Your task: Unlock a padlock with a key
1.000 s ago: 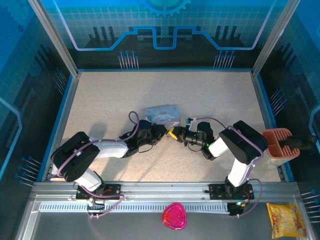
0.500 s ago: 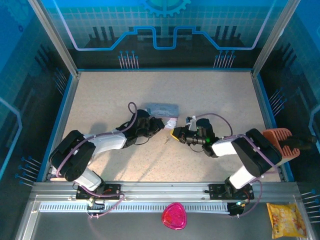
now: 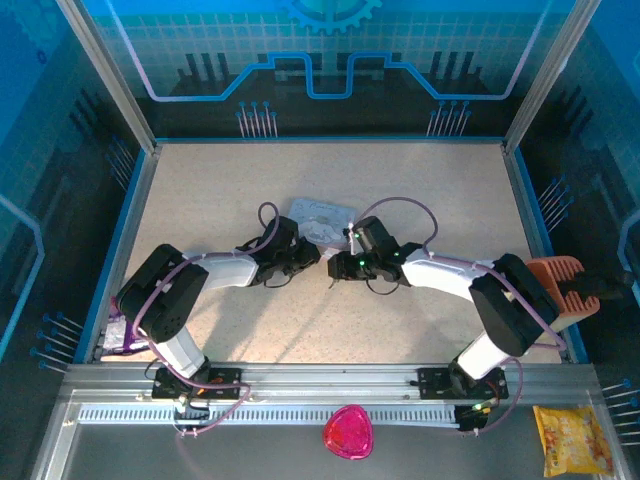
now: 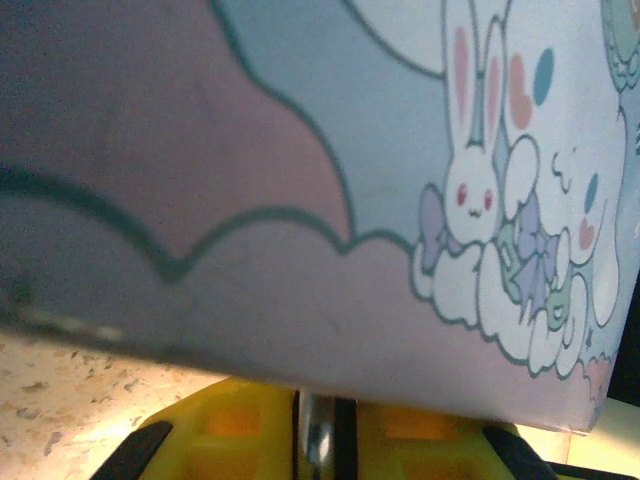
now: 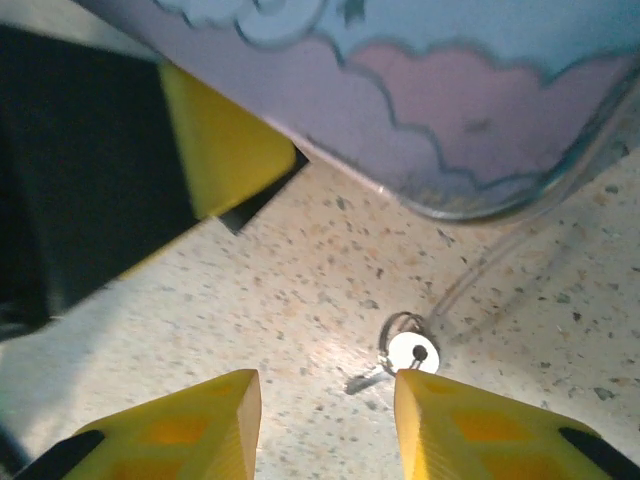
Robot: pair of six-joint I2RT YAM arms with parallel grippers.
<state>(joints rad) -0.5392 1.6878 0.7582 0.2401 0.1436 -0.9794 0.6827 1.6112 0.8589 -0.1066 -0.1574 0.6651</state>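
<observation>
The tin (image 3: 322, 217) carries a pastel cartoon print. The left wrist view shows a white rabbit (image 4: 478, 165) with pink ears, set over pink and blue clouds with dark green outlines. The tin lies flat near the middle of the table (image 3: 200, 190), which is beige with fine dark speckles and has a blue rim. Aluminium posts stand at the corners, and the blue wall panels carry a circuit pattern with a gear at the far side.

The left gripper (image 3: 308, 256) reaches in from the left, just at the near edge of the tin. Its yellow fingers (image 4: 235, 425) are almost together. Between them a thin silvery strip of the padlock (image 4: 317, 440) is clamped, and the tin hides the rest.

The right gripper (image 5: 325, 400) stands open with nothing between its fingers. The key (image 5: 410, 352) lies flat on the table just beside its right fingertip, near the corner of the tin. It has a small round pale head with a ring.

A pink object (image 3: 347, 432) rests on the near rail, a yellow packet (image 3: 572, 440) lies at the near right, and an orange object (image 3: 553, 285) sits outside the right edge.
</observation>
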